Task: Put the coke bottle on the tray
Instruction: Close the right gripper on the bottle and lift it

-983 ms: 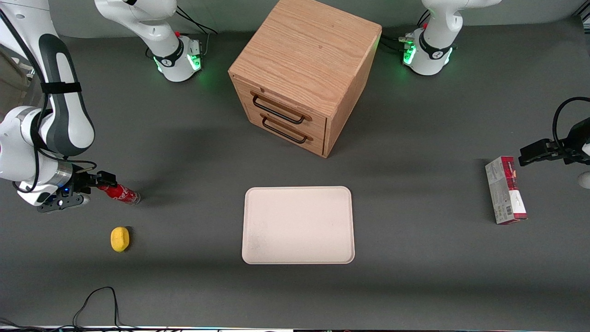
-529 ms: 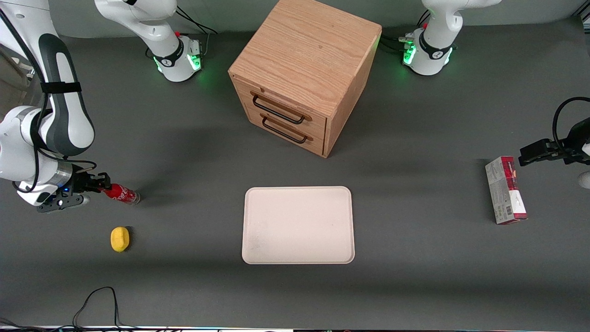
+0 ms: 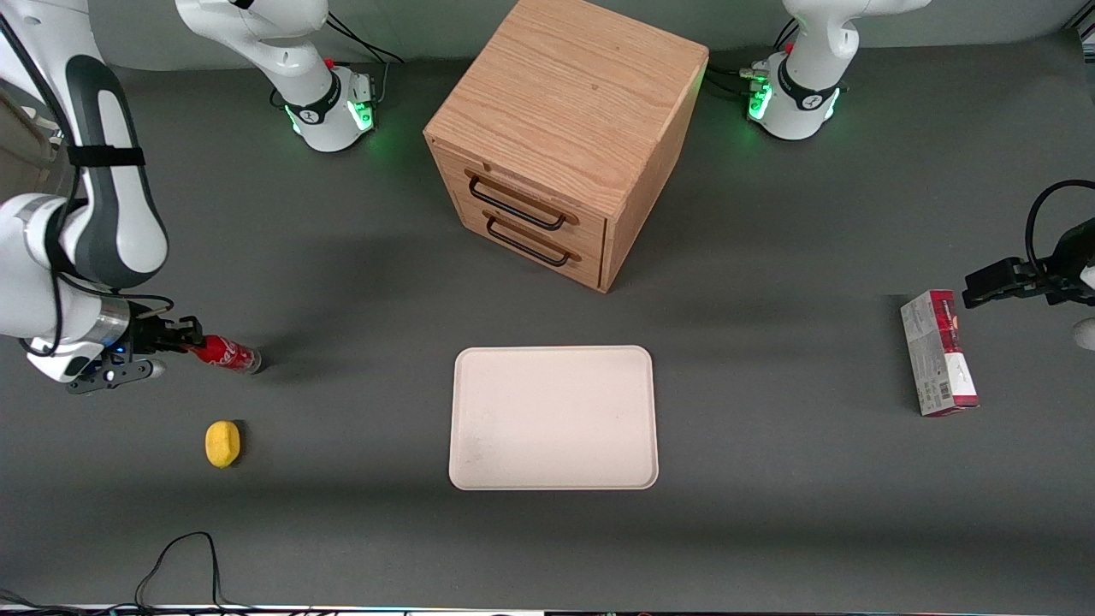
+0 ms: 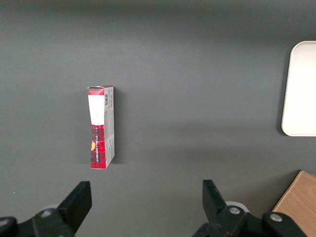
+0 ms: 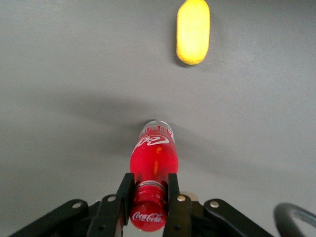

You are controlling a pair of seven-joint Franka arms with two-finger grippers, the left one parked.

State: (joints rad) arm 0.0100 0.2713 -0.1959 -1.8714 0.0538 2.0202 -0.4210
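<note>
The coke bottle point(image 3: 224, 355) is a slim red bottle with white script, tilted, its clear base low over the table and pointing away from the working arm. My gripper point(image 3: 185, 343) is shut on its neck just under the red cap. In the right wrist view the two black fingers point(image 5: 123, 195) pinch the neck of the bottle point(image 5: 153, 158), and the gripper point(image 5: 148, 193) holds it with the base pointing away. The cream-white tray point(image 3: 553, 417) lies flat at the table's middle, in front of the drawer cabinet, well apart from the bottle.
A yellow lemon-like object point(image 3: 222, 444) lies nearer the front camera than the bottle and shows in the right wrist view point(image 5: 193, 30). A wooden two-drawer cabinet point(image 3: 565, 137) stands farther back. A red-and-grey carton box point(image 3: 938, 352) lies toward the parked arm's end.
My gripper has drawn slightly up and toward the working arm's end, and the bottle's neck end has lifted with it; the base end stays at about the same spot.
</note>
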